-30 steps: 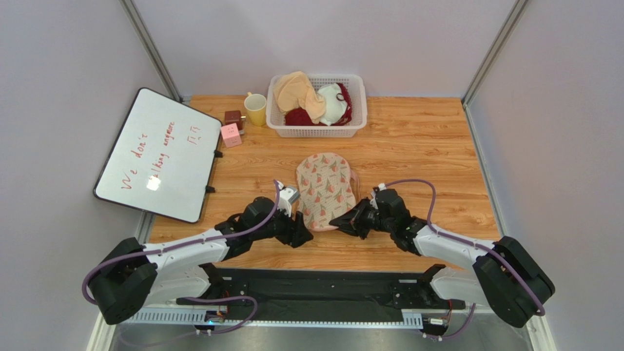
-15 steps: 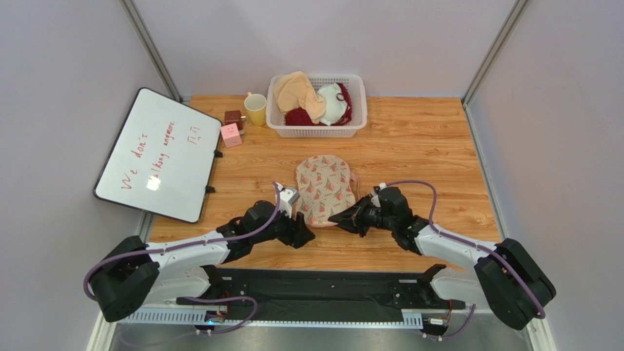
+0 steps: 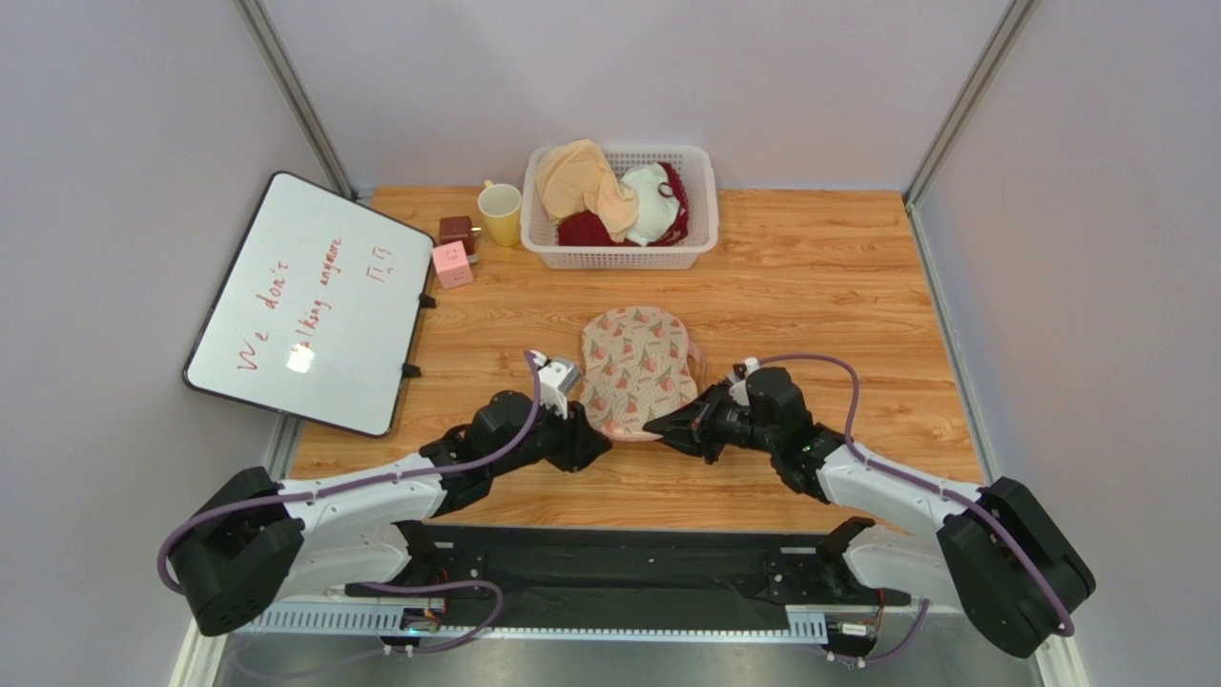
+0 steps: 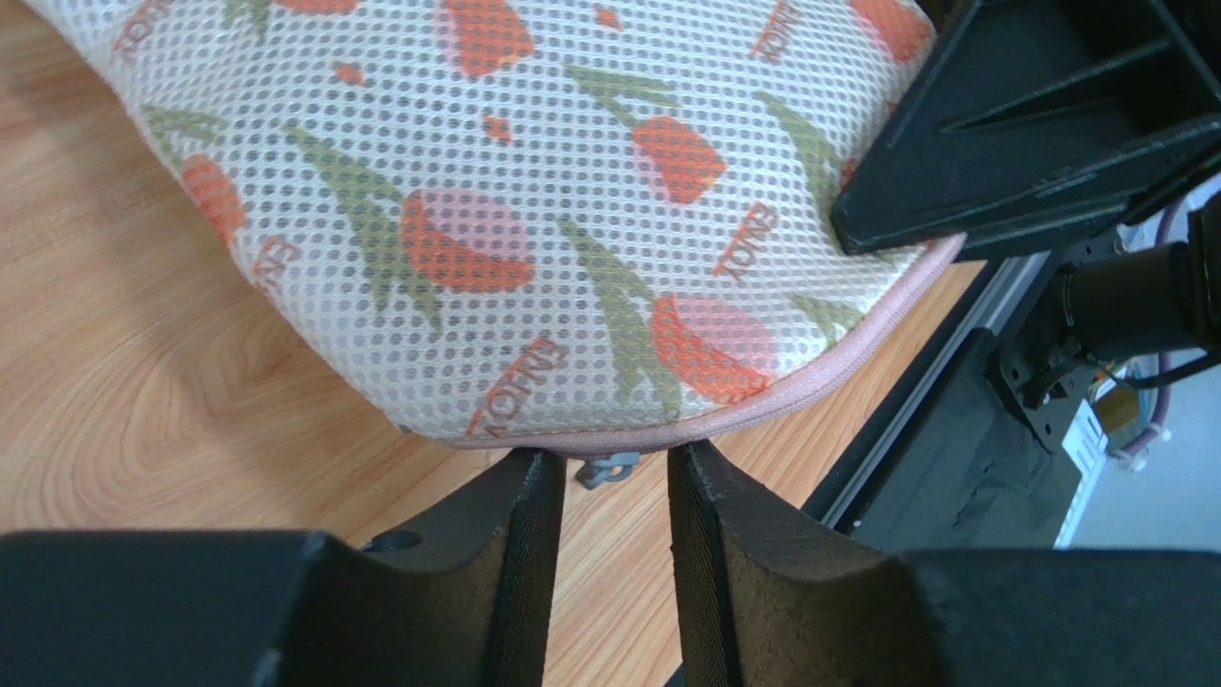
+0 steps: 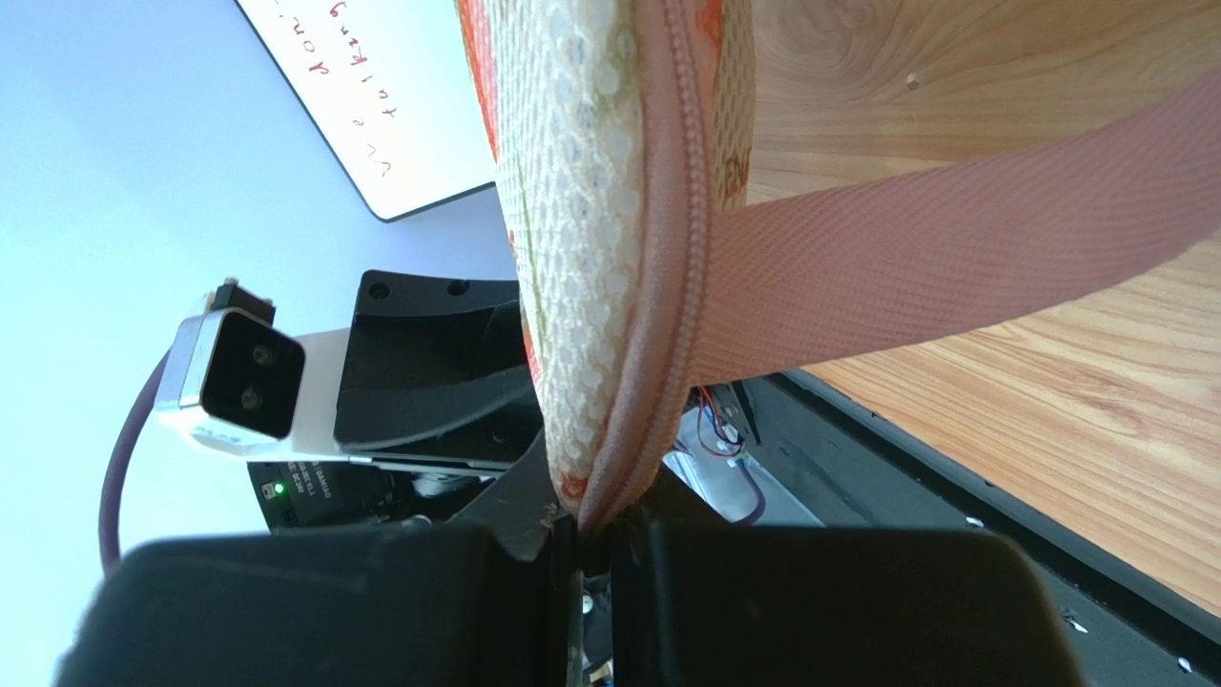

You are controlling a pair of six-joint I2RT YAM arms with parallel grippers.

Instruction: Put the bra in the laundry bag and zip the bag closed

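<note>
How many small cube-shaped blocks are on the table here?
2. A pink block sits beside the whiteboard; a dark brown block sits just behind it, left of the yellow mug. More could be hidden behind the white basket.

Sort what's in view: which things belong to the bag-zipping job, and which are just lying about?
Job: laundry bag, zipper pull, left gripper, right gripper, grey bra (not visible).
Lying about: basket of garments, yellow mug, whiteboard, pink cube, brown cube.
</note>
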